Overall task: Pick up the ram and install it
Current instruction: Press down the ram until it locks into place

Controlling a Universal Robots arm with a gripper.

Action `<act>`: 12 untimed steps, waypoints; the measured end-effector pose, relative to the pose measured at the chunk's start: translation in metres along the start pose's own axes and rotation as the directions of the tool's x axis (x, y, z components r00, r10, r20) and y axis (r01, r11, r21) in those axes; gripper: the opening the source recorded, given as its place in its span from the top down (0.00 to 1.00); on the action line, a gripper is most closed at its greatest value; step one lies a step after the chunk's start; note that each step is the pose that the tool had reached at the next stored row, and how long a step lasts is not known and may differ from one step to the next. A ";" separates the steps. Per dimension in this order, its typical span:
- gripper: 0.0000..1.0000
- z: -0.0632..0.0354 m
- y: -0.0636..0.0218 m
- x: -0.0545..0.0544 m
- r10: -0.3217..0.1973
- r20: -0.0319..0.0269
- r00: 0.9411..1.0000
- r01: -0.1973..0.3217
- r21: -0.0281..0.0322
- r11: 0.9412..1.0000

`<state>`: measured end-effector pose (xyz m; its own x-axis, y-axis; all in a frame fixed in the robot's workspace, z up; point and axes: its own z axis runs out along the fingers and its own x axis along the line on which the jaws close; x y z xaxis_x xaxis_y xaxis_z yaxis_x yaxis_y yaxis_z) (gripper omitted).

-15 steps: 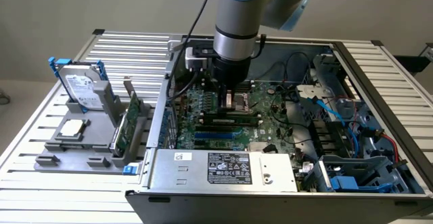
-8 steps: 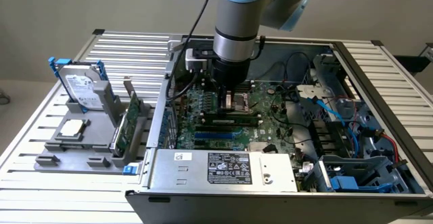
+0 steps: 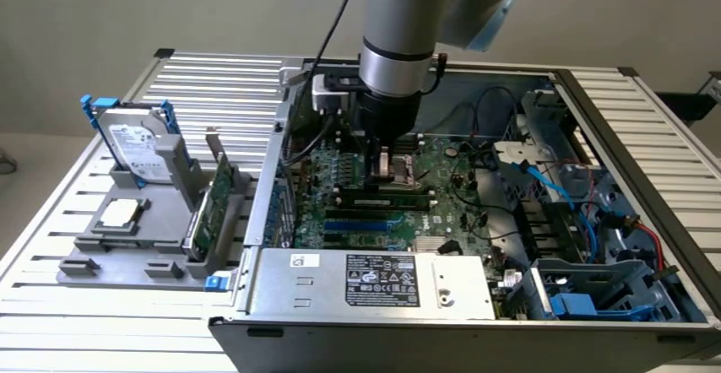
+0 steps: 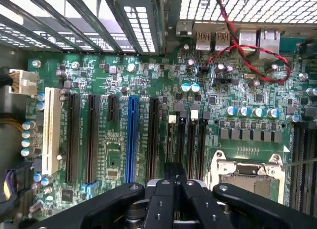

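My gripper (image 3: 381, 164) reaches down into the open computer case, low over the motherboard (image 3: 451, 213) beside the CPU socket (image 3: 403, 168). The ram (image 3: 383, 196), a long dark-green stick, stands on edge along the black memory slots just in front of the fingertips. In the wrist view the gripper (image 4: 173, 182) is shut, its black fingers (image 4: 159, 199) pressed together over the near ends of the memory slots (image 4: 190, 135). Nothing shows between the fingers. I cannot tell whether they touch the ram.
The case walls (image 3: 265, 187) close in around the arm. Blue cables (image 3: 552, 189) and a drive cage lie to the exterior view's right, with the power supply (image 3: 372, 280) in front. A grey tray (image 3: 101, 246) outside holds a hard drive (image 3: 135, 149), a silver CPU chip (image 3: 118, 214) and an expansion card (image 3: 214, 208).
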<state>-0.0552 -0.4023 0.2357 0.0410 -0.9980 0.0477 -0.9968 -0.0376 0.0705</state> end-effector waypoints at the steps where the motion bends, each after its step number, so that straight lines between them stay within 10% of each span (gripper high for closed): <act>1: 0.89 -0.0029 -0.0025 0.000 0.000 0.000 1.000 0.000 -0.005 1.000; 7: 0.89 -0.0097 -0.0274 0.002 -0.002 0.001 1.000 0.002 -0.039 0.999; 12: 0.89 -0.0113 -0.0503 0.002 -0.003 0.002 1.000 0.003 -0.055 0.998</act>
<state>-0.0042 -0.4023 0.2436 0.0435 -0.9980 0.0457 -0.9914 -0.0374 0.1252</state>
